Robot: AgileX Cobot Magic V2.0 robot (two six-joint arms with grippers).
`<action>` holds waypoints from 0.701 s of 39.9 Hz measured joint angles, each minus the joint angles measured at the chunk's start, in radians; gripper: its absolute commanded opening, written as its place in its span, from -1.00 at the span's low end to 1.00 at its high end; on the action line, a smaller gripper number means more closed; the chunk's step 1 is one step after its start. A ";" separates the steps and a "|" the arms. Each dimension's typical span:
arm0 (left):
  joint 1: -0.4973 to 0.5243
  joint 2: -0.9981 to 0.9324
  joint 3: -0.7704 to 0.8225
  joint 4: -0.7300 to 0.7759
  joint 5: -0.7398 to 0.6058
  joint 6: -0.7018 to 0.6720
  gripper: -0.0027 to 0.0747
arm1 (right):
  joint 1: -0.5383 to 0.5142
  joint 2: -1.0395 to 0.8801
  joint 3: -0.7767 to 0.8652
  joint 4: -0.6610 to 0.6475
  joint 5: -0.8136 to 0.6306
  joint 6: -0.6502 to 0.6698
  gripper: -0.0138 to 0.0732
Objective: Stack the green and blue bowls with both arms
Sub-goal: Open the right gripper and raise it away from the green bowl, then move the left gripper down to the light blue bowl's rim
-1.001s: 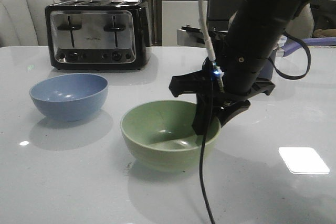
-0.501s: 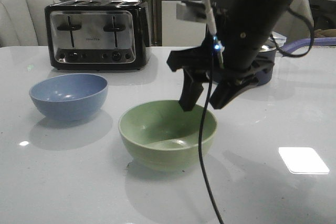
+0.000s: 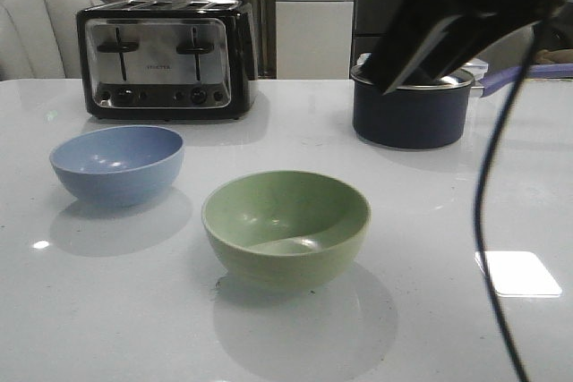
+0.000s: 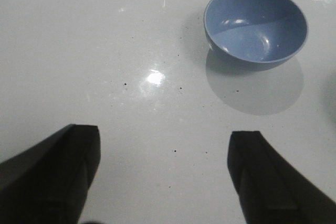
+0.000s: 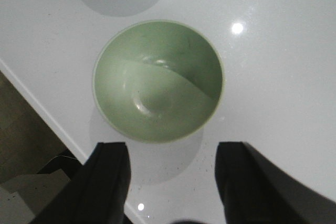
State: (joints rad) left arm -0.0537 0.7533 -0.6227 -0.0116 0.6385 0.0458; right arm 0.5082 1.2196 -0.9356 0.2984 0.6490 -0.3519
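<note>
The pale green bowl [image 3: 286,225] stands upright and empty on the white table, near the middle. The light blue bowl [image 3: 116,163] stands apart to its left, also empty. My right arm [image 3: 466,6] is a dark blur raised high at the upper right, clear of both bowls. In the right wrist view my right gripper [image 5: 172,153] is open and empty, high above the table beside the green bowl [image 5: 157,80]. In the left wrist view my left gripper [image 4: 164,140] is open and empty over bare table, with the blue bowl [image 4: 255,24] some way ahead of it.
A black-and-chrome toaster [image 3: 166,58] stands at the back left. A dark navy saucepan [image 3: 410,109] stands at the back right. The table's front edge [image 5: 42,108] runs close to the green bowl. A black cable [image 3: 488,221] hangs at the right.
My right arm has lifted out of the green bowl and swung up to the right, gripper open. The green bowl stays on the table, nudged slightly left. The blue bowl has not moved.
</note>
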 measured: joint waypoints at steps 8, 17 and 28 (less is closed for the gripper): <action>0.000 0.000 0.000 0.000 0.000 0.000 0.52 | 0.000 -0.255 0.154 -0.007 0.038 0.000 0.42; 0.000 0.062 -0.029 -0.013 0.009 0.000 0.52 | 0.000 -0.437 0.236 -0.010 0.072 0.000 0.42; 0.000 0.301 -0.172 -0.041 0.024 0.000 0.52 | 0.000 -0.473 0.240 -0.010 0.071 0.000 0.42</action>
State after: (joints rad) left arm -0.0537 1.0538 -0.7944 -0.0525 0.6623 0.0458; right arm 0.5082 0.7463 -0.6958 0.2887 0.7202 -0.3524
